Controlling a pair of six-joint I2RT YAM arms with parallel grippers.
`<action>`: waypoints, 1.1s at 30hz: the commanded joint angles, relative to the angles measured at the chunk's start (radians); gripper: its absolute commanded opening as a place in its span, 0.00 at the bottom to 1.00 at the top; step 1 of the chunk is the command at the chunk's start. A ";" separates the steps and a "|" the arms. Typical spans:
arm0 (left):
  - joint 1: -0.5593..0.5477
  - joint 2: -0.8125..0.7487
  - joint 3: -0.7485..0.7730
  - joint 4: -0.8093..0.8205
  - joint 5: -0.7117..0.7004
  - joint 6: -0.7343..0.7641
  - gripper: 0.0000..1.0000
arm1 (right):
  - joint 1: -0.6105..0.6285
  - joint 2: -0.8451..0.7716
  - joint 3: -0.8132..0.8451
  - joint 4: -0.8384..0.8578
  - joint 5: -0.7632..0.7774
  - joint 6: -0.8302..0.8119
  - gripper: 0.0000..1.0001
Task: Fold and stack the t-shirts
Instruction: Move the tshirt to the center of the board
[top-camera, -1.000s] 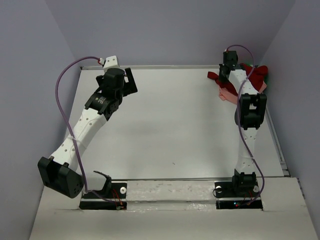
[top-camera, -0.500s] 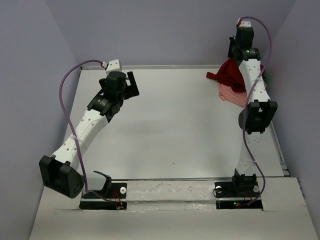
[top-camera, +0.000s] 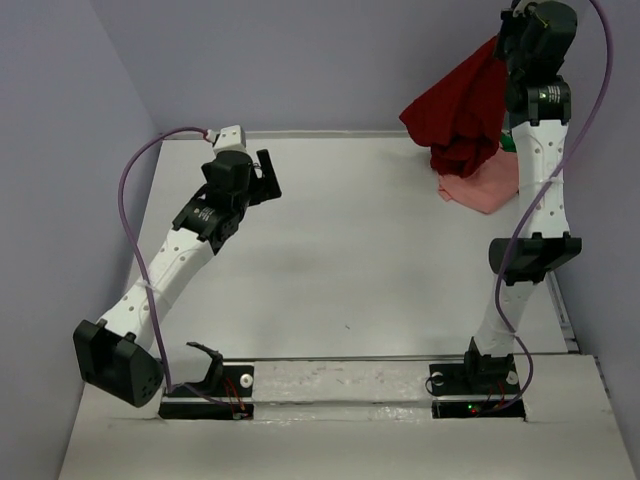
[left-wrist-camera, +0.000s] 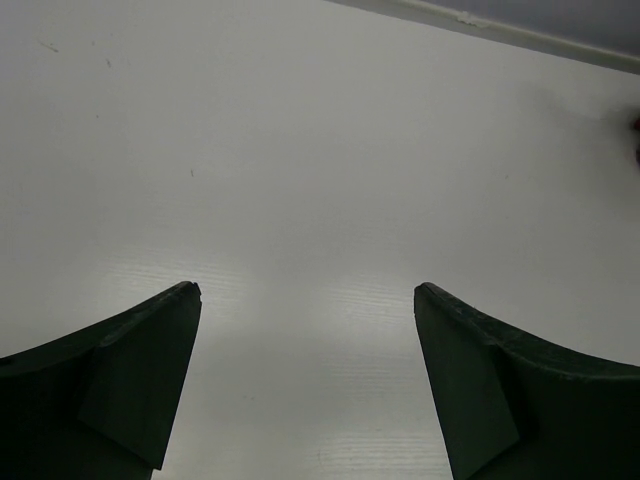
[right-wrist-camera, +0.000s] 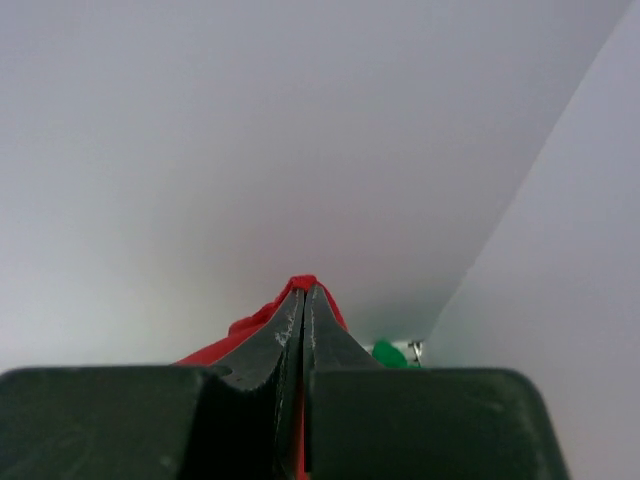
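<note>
My right gripper (top-camera: 503, 42) is raised high at the back right and is shut on the dark red t-shirt (top-camera: 458, 112), which hangs below it off the table. In the right wrist view the jaws are pressed together (right-wrist-camera: 304, 292) with red cloth (right-wrist-camera: 250, 328) showing around them. The salmon pink t-shirt (top-camera: 484, 184) lies crumpled on the table under the red one. A bit of the green t-shirt (right-wrist-camera: 391, 353) shows behind the right arm. My left gripper (top-camera: 266, 173) is open and empty over the bare table at the back left (left-wrist-camera: 305, 300).
The white table (top-camera: 340, 250) has a raised rim along the back and right edge. Purple-grey walls close in on the left, back and right. Both arm bases sit at the near edge.
My right gripper has risen steeply from the cloth pile, lifting the dark red t-shirt clear of the table. The left arm has shifted only slightly.
</note>
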 joint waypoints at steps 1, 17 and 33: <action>-0.017 -0.055 -0.038 0.040 0.001 0.012 0.96 | 0.015 -0.099 0.085 0.169 -0.095 -0.073 0.00; -0.085 -0.188 -0.032 0.075 -0.138 0.027 0.94 | 0.024 -0.173 0.085 0.551 -0.177 -0.106 0.00; -0.139 -0.150 0.390 0.100 -0.259 0.164 0.93 | 0.024 -0.296 0.094 0.596 -0.351 -0.006 0.00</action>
